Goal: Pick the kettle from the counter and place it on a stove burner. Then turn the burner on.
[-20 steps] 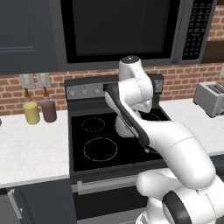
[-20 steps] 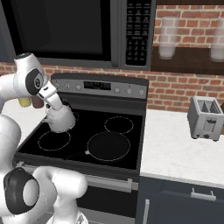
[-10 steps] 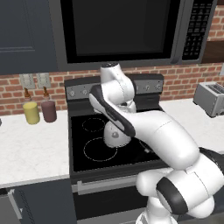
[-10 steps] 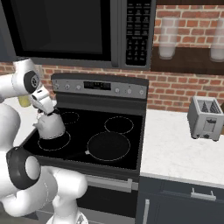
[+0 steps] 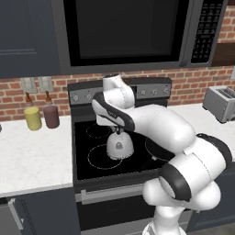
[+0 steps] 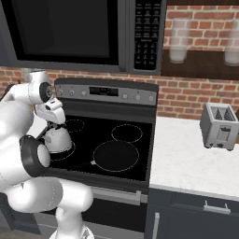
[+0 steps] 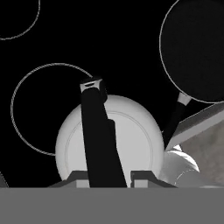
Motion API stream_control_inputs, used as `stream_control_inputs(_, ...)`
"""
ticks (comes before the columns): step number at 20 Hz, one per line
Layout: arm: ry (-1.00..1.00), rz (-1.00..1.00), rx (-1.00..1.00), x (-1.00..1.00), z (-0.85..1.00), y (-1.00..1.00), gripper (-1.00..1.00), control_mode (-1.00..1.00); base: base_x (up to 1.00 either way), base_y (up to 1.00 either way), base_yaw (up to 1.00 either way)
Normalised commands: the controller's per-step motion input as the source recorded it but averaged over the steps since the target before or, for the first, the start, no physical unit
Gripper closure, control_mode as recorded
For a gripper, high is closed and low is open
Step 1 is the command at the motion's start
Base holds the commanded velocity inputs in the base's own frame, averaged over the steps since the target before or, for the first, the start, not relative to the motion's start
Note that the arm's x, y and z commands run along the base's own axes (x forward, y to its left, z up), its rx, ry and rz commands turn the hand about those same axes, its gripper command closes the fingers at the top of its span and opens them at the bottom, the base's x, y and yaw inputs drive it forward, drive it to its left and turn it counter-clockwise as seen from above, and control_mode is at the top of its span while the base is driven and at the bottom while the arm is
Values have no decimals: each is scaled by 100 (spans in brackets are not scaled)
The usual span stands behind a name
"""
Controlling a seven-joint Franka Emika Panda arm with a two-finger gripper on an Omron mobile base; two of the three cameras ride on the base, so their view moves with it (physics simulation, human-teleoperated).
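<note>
A white robot arm holds a small pale silver-white dome-shaped kettle over the front-left ring of a black glass-top stove. The fingers are drawn narrow around the kettle's thin dark top handle, which in the hand view runs straight up from between the tips.

The relation that decides the next move is vertical: the kettle hangs directly below the fingers, its dome centred under the wrist, the handle's long axis in line with the gap between them. In the hand view the dome overlaps the right-hand part of a thin white ring rather than sitting square in it — so the kettle looks offset toward the middle of the cooktop. Whether its base already touches the glass cannot be told; in the left base view it appears at or just above the surface of the stove.

The kettle is well apart from the white speckled stone surface to the left, where a yellow bottle and a maroon bottle stand by the brick wall. The knobs on the grey back panel lie beyond the kettle — likely the next reach once the handle is let go.
</note>
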Motion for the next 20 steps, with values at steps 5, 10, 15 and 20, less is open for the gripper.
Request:
stream_control_inputs(5,0,7,0,33,-48,20,100,-100,0,0,0)
stream_control_inputs(10,-5,6,1,22,-27,23,100,-100,0,0,0)
stream_control_inputs(15,-8,5,4,18,-5,13,100,-100,0,0,0)
stream_control_inputs(20,3,4,2,6,-6,6,100,-100,0,0,0)
